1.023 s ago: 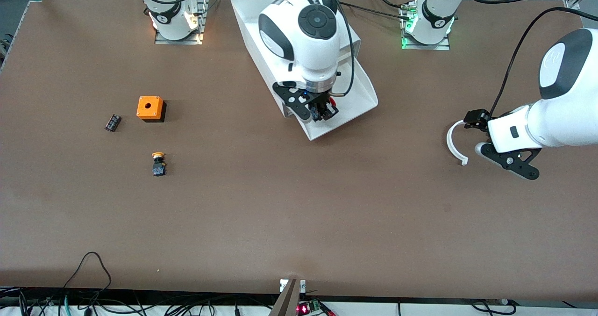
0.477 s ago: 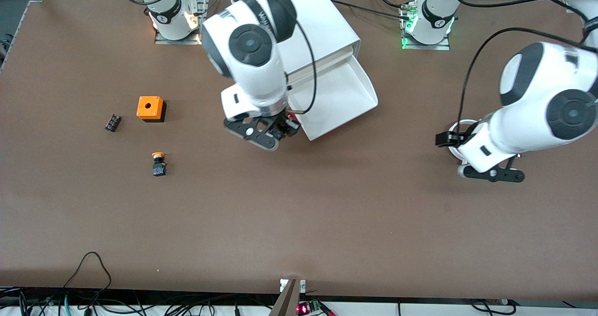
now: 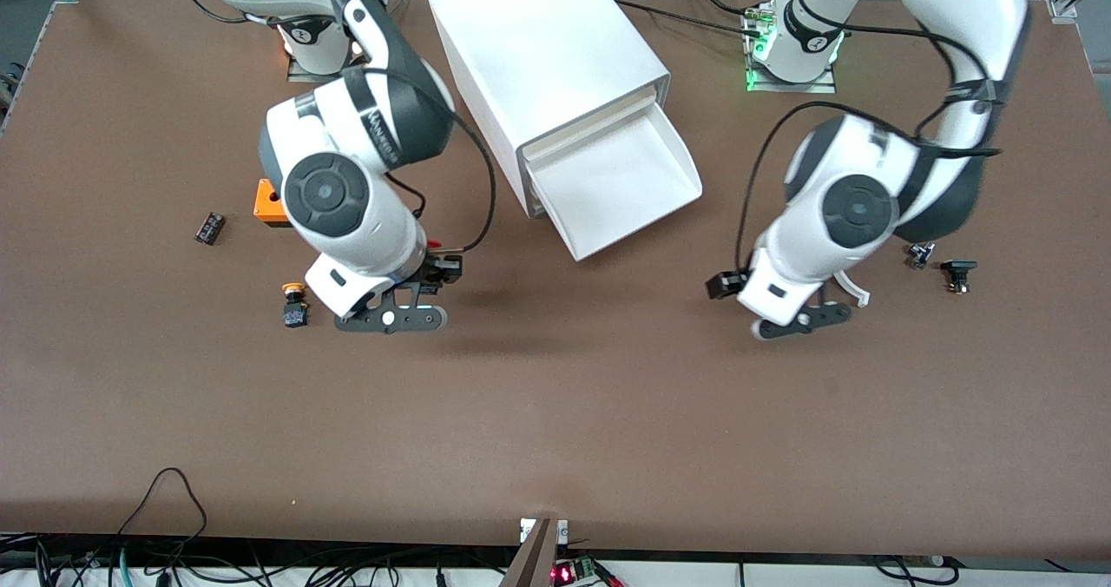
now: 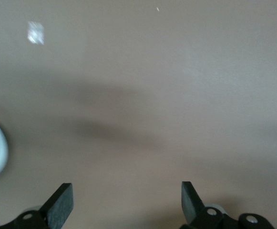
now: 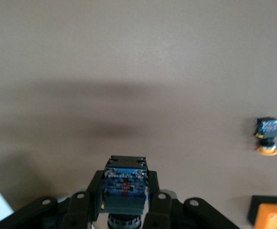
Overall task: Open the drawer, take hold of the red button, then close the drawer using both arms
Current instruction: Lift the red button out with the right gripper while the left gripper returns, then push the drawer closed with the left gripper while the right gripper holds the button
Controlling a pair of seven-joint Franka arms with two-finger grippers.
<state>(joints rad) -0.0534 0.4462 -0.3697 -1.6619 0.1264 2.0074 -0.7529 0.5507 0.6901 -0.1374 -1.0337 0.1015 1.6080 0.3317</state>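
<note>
My right gripper (image 5: 125, 200) is shut on the button (image 5: 125, 188), whose black-and-blue body shows between the fingers; the red cap peeks out in the front view (image 3: 433, 245). That gripper (image 3: 427, 274) is over bare table, between the yellow-capped button and the drawer. The white cabinet (image 3: 555, 66) stands at the back with its drawer (image 3: 668, 179) pulled open and empty. My left gripper (image 3: 800, 318) is open and empty over the table toward the left arm's end; its fingertips (image 4: 62, 202) stand wide apart.
A yellow-capped button (image 3: 295, 305) lies beside the right gripper and shows in the right wrist view (image 5: 267, 136). An orange box (image 3: 267, 205), a small black part (image 3: 209, 227), a white curved piece (image 3: 857, 289) and two small parts (image 3: 957, 273) lie on the table.
The right arm has carried the button out of the drawer toward its own end of the table. The left arm has swung in toward the drawer.
</note>
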